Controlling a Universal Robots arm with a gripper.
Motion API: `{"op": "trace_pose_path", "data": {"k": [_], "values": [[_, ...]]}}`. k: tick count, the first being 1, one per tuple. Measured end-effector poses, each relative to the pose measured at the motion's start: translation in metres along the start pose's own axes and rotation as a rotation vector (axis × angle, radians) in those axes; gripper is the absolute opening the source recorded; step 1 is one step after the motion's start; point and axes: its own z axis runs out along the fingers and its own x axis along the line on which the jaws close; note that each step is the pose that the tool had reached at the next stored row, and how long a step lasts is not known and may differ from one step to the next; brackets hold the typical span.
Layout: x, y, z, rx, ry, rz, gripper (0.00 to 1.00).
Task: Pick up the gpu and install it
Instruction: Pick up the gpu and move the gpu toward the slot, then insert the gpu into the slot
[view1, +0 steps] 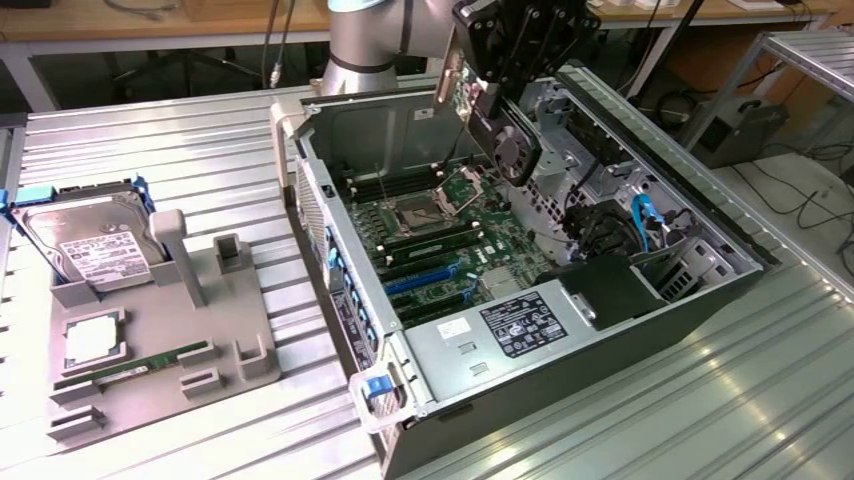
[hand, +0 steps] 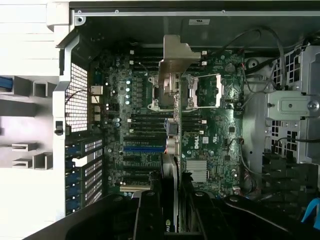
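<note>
The gripper (view1: 491, 85) hangs at the top centre of the exterior view, jaws clamped on the upper edge of the gpu (view1: 507, 140). The card hangs below them, off the board, over the open case (view1: 354, 140), with its fan face toward the exterior camera. In the wrist view the gpu (hand: 170, 172) runs edge-on between the two black fingers (hand: 148, 215), pressed by both, its silver bracket end farthest from the gripper (hand: 170, 220), above the motherboard (hand: 215, 135).
</note>
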Motion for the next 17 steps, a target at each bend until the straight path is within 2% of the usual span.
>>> {"op": "trace_pose_path", "data": {"k": [17], "values": [[0.0,0.0,0.0001,0.0,0.0003,-0.004,0.26]]}}
